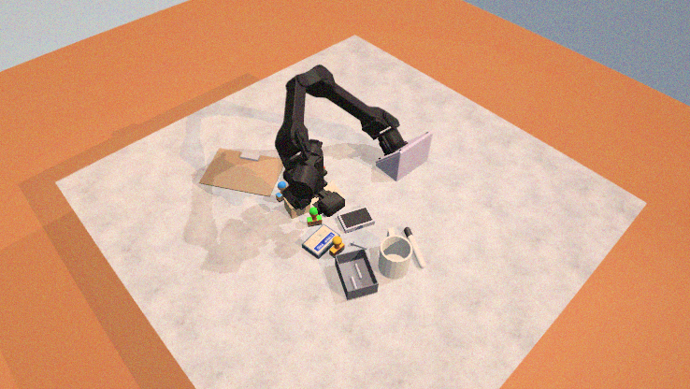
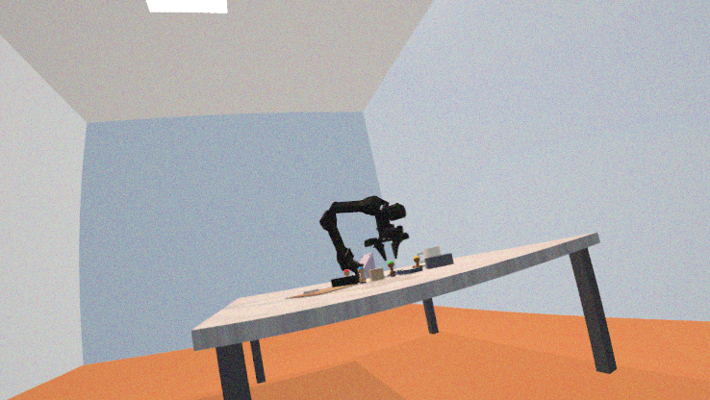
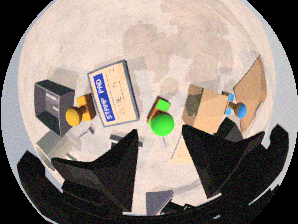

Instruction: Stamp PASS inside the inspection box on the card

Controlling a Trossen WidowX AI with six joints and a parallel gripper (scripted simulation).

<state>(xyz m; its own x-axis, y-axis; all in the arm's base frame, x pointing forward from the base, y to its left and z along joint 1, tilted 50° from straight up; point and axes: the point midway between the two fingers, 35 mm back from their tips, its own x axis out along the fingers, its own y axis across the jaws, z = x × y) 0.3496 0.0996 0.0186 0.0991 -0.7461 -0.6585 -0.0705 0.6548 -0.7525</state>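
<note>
My gripper [image 2: 391,258] [image 3: 160,131] is open and empty, pointing down above the green-handled stamp [image 1: 313,217] [image 2: 391,268] [image 3: 162,124], which stands upright. An orange-handled stamp [image 1: 337,245] [image 2: 417,261] [image 3: 74,116] stands beside the flat box labelled STAMP PAD [image 1: 315,236] [image 3: 114,92]. A blue-handled stamp [image 1: 281,185] [image 3: 240,110] and a red-handled stamp [image 2: 346,272] stand farther along. No PASS lettering is legible. A low case with a dark top [image 1: 356,218], perhaps the open pad, lies near the gripper. The pale card [image 3: 183,153] is mostly hidden behind the arm and fingers; its box cannot be made out.
A wooden block [image 1: 295,210] [image 3: 207,106] stands close beside the green stamp. A dark open tray [image 1: 360,288] [image 3: 60,110], a mug [image 1: 395,265] and a marker [image 1: 415,250] are on the other side. A clipboard [image 1: 241,174] and an upright lilac panel [image 1: 414,156] lie beyond.
</note>
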